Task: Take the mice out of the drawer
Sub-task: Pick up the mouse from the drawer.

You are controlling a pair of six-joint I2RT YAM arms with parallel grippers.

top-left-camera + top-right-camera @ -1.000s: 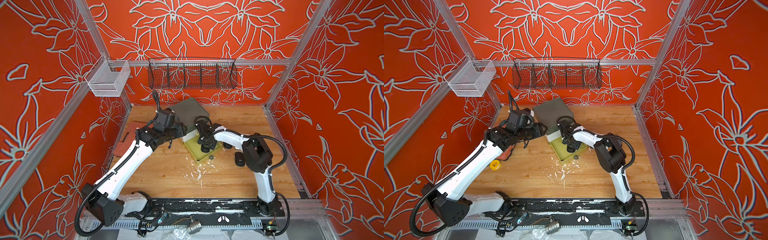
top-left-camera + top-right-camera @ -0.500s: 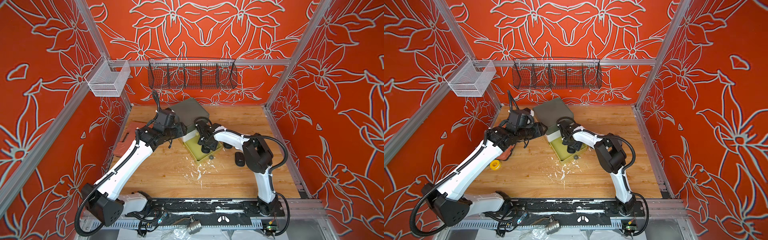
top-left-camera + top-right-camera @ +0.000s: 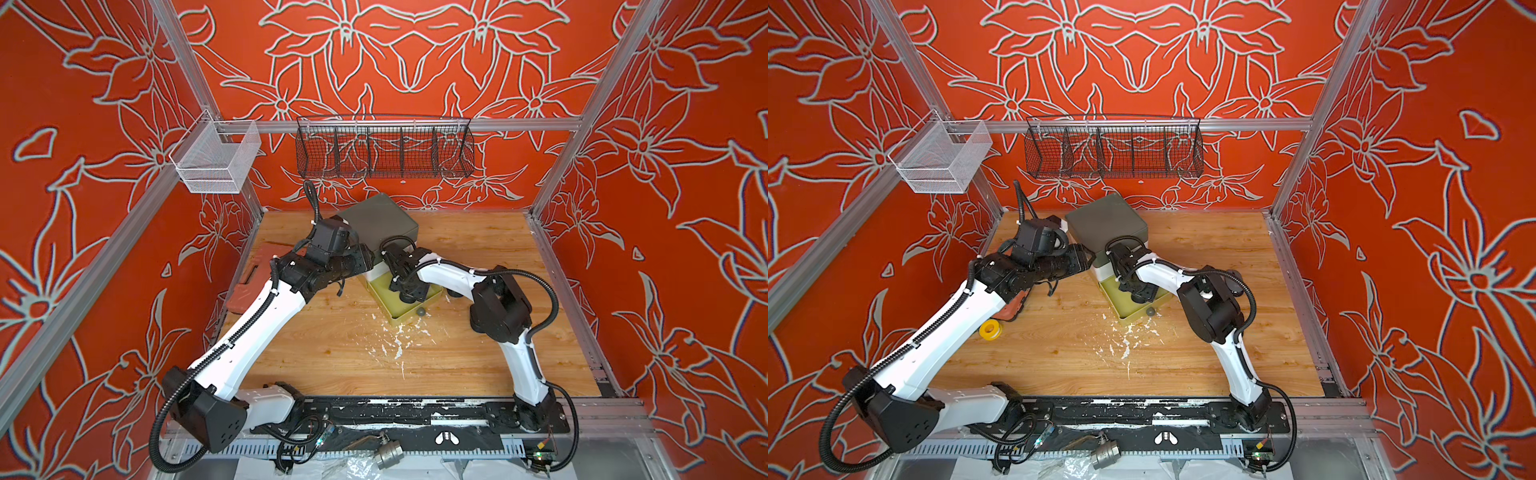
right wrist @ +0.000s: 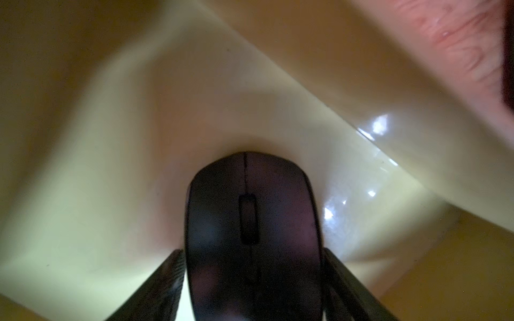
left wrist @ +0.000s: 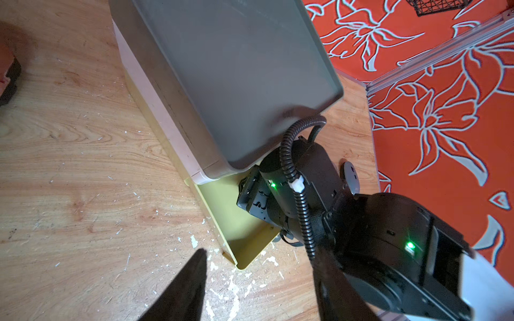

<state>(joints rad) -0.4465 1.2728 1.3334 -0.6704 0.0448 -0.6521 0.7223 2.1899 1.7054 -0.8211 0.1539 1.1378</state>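
White links (image 3: pixel 249 332), black joints (image 3: pixel 498 307), ribbed black cables (image 5: pixel 301 211), green lights (image 5: pixel 409 245)

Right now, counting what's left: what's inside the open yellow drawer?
One black mouse sits in the drawer between the fingers of the right gripper; the floor ahead is bare. The right arm covers the rest in both top views.

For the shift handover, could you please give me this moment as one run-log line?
stage: picking in drawer | right gripper: straddles black mouse, grip unconfirmed | left gripper: open, empty, beside cabinet

Open yellow drawer (image 3: pixel 388 305): the grey cabinet top (image 3: pixel 376 220) overhangs its rear, the right arm (image 3: pixel 446 277) fills its middle. Bare tabletop (image 3: pixel 332 345) lies open in front.
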